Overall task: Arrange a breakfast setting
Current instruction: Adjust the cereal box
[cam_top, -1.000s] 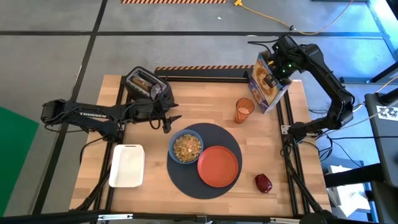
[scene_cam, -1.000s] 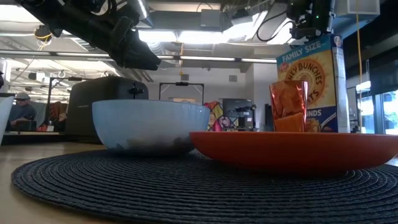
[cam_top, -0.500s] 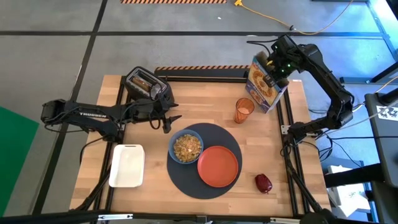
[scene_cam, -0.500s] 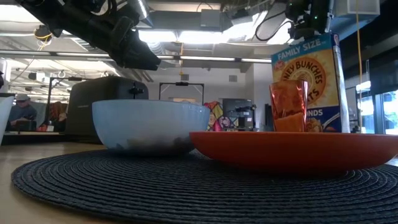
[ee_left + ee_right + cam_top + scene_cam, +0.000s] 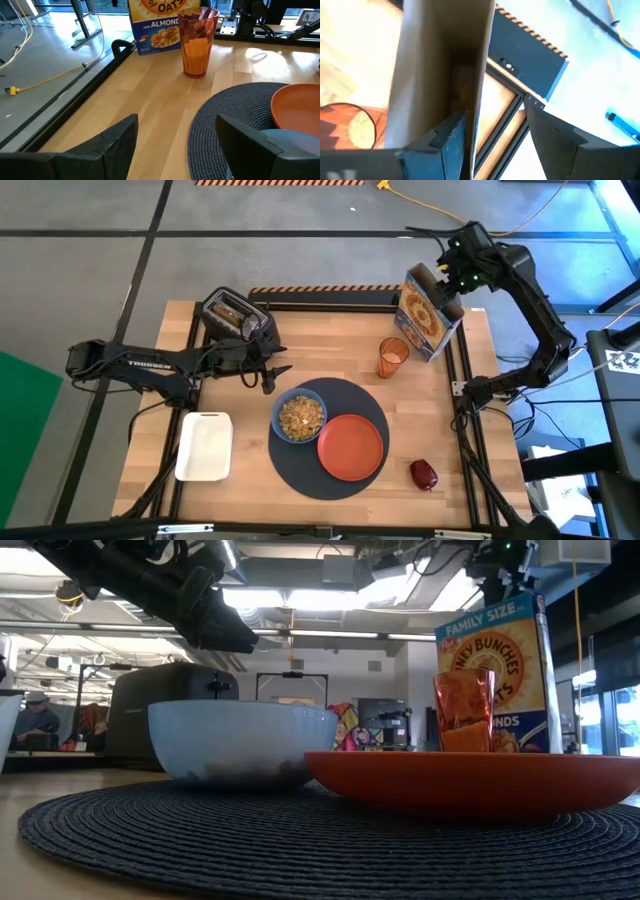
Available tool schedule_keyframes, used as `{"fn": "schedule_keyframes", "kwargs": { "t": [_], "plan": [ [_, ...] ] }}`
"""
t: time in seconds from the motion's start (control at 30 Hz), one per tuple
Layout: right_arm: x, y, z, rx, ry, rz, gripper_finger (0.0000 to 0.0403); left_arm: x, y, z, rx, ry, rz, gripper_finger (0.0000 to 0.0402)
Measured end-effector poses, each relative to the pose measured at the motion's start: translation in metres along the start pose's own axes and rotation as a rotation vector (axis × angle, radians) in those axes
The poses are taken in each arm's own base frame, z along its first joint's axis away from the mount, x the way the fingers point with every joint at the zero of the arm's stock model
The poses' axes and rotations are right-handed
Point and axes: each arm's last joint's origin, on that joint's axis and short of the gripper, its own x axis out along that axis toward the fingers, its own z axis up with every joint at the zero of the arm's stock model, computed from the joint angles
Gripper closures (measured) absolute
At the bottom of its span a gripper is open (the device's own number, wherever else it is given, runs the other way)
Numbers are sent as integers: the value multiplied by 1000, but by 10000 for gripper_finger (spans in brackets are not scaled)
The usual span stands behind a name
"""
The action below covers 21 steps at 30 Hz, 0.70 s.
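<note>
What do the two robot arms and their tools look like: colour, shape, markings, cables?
Both arms are black and jointed. The left arm carries white lettering along its link. The right arm shows small green lights near its wrist. Each tool has two flat, dark fingers. Black cables run beside the right arm's base.

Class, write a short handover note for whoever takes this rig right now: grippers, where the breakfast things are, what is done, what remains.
Right gripper: open, just above the cereal box at the far right corner.
Left gripper: open, empty, hovering near the toaster.
Mat: holds the bowl, filled with cereal, and the empty plate.
Cup: off the mat, beside the box.
Fruit: off the mat.
Left: probably toast, cup, fruit.
</note>
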Motion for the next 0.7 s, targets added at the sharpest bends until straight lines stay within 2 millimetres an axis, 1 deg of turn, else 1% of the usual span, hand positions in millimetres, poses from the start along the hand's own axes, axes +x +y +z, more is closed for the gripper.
{"fn": "schedule_keyframes", "kwargs": {
  "t": [0.1, 0.7],
  "plan": [
    [-3, -1, -1, 0, 2, -8, 203, 0, 0, 0, 0, 1, 0, 140],
    [-3, -1, 0, 41, 1, -38, 204, 0, 0, 0, -2, 2, 1, 140]
  ]
}}
